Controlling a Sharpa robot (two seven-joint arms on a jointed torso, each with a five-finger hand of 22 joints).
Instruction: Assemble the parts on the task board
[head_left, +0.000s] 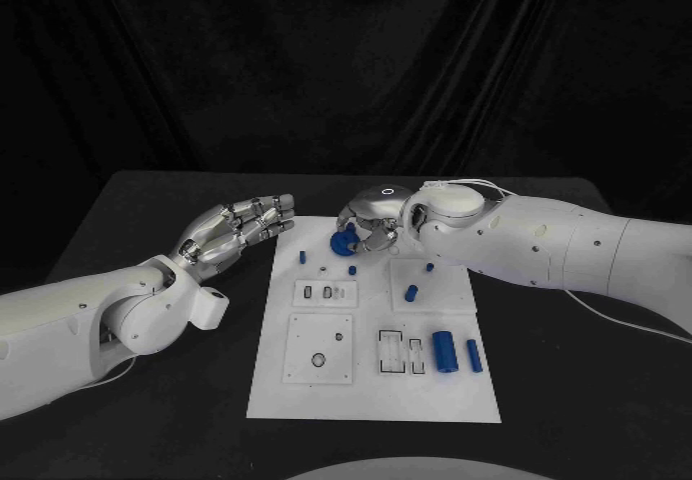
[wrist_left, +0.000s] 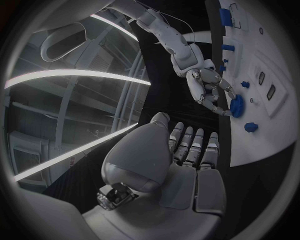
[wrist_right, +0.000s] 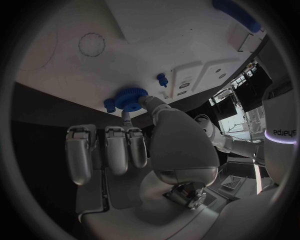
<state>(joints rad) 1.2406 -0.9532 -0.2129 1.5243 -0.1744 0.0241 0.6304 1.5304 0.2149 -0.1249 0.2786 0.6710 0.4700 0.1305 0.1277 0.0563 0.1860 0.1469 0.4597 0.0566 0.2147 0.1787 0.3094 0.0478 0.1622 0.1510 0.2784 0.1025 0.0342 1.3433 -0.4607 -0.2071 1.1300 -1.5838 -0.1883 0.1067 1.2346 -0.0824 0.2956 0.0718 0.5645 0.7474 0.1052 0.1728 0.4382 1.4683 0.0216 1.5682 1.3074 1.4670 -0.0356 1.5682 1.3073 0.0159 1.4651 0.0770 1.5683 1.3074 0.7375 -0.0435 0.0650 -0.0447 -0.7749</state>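
Judging by its toothed rim and small size, blue gear looks to be light, rigid plastic; teeth give purchase, so the rim is the place to take it, flat faces likely slicker. Right hand pinches it at the rim between thumb and a fingertip, remaining fingers curled in toward the palm, at the far end of task board. Whether gear touches board: cannot tell. Left hand holds nothing, fingers straight and close together, hovering over tabletop beside board's far left corner.
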